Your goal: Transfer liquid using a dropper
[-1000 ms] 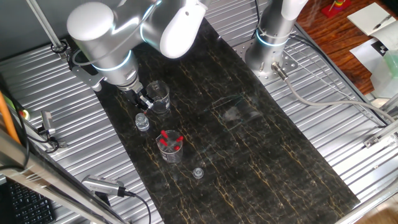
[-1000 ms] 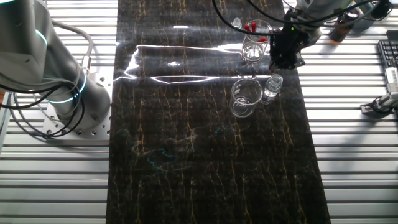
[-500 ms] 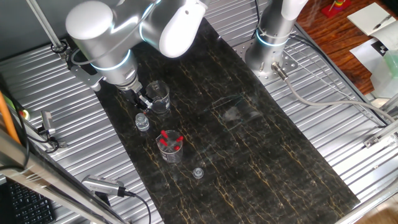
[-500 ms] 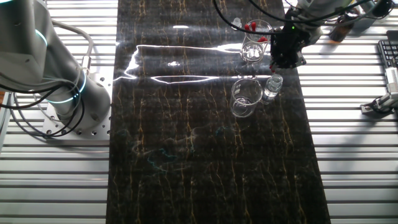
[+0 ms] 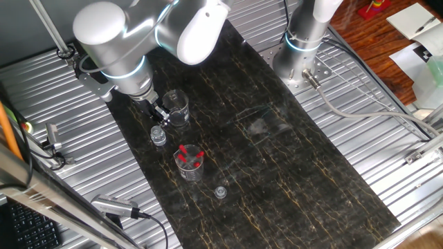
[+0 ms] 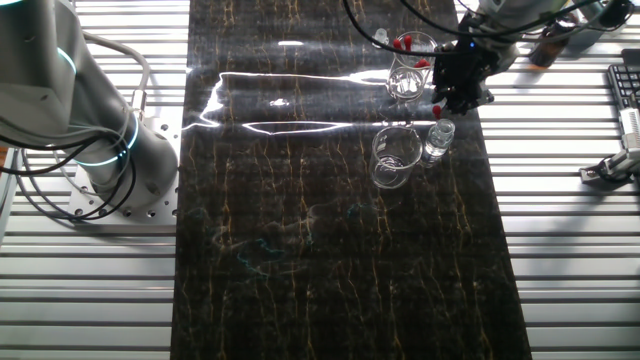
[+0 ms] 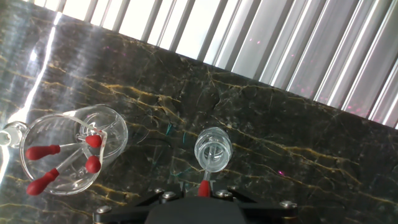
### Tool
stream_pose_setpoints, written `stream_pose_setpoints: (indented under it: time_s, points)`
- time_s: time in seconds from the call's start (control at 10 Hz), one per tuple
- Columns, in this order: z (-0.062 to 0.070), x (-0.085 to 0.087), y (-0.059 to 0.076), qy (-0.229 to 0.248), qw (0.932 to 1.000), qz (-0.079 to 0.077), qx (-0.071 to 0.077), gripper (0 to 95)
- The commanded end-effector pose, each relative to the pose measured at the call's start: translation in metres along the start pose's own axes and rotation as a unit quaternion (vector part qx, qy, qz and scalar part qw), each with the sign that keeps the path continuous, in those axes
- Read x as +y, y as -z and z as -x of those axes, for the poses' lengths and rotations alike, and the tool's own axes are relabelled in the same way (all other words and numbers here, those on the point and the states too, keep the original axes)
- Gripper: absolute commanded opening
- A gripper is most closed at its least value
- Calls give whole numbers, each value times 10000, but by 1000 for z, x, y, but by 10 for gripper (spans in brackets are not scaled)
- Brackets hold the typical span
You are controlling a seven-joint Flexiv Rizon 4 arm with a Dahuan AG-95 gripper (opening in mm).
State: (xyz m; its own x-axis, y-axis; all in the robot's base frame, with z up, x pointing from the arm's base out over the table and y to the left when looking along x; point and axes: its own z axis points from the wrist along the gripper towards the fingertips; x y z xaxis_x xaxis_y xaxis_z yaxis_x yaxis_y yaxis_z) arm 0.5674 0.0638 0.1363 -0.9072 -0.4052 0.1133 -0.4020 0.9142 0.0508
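Observation:
My gripper [image 5: 158, 114] hangs over a small clear vial [image 5: 158, 136] and is shut on a dropper with a red bulb [image 7: 203, 187]. The dropper points down at the vial's open mouth [image 7: 212, 152]. In the other fixed view the gripper [image 6: 457, 98] is just above the vial [image 6: 436, 141]. A beaker holding four red-bulbed droppers [image 7: 69, 150] stands to the left in the hand view; it also shows in one fixed view [image 5: 189, 163] and the other [image 6: 410, 66]. The fingertips are hidden under the hand.
An empty clear beaker [image 5: 176, 108] stands close beside the vial, also in the other fixed view [image 6: 396, 156]. A small cap [image 5: 220, 191] lies near the front of the dark marble mat [image 5: 277, 159]. Ribbed metal table [image 5: 62, 104] surrounds the mat. A second arm's base [image 5: 301, 48] stands at the back.
The gripper has stayed in place above the vial, still holding the dropper. Nothing else has moved.

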Motion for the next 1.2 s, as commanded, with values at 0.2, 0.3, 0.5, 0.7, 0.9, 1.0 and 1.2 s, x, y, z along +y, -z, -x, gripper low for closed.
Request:
stream_pose_setpoints:
  time_s: [0.2, 0.3, 0.5, 0.7, 0.9, 1.0, 1.2]
  points:
    - [1, 0, -1, 14, 10000, -5, -5, 190]
    - [1, 0, -1, 23, 10000, -8, -5, 190]
    - [1, 0, -3, 50, 10000, -17, -8, 190]
    - [2, -1, -6, 50, 10000, -38, -14, 190]
    - [3, -2, -10, 53, 10000, -58, -41, 190]
    - [3, -2, -12, 57, 10000, -63, -51, 190]
    - [3, -2, -14, 66, 9999, -72, -54, 190]
